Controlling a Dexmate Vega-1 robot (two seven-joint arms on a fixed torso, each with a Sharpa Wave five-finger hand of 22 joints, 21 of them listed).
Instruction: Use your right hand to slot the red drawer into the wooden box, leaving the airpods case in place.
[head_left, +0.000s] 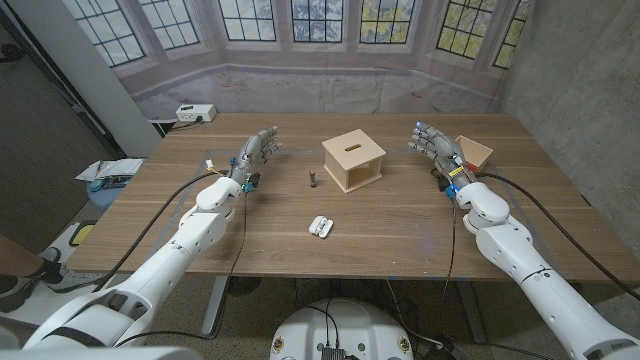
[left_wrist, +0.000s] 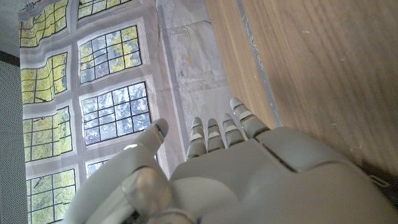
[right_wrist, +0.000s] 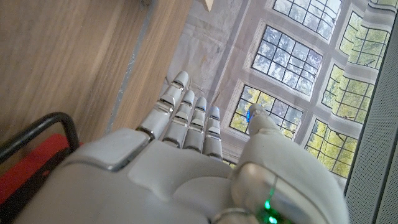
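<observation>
Hands stood raised on either side of the wooden box (head_left: 354, 162), which sat on the table (head_left: 400, 225). Right of the box, the right hand (head_left: 434, 146) was released, fingers (right_wrist: 186, 118) straight and holding nothing, just beside the red drawer (head_left: 474, 152), whose red showed at that hand's edge in the right wrist view. Left of the box, well apart, the left hand (head_left: 256, 150) was likewise released. Nearer the robot than the box lay the airpods case (head_left: 320, 226). A small dark object (head_left: 312, 179) stood just left of the box.

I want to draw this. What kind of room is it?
Probably a robot test room: a wooden table faces a printed backdrop of windows hung like a curtain, with concrete wall on one side.
</observation>
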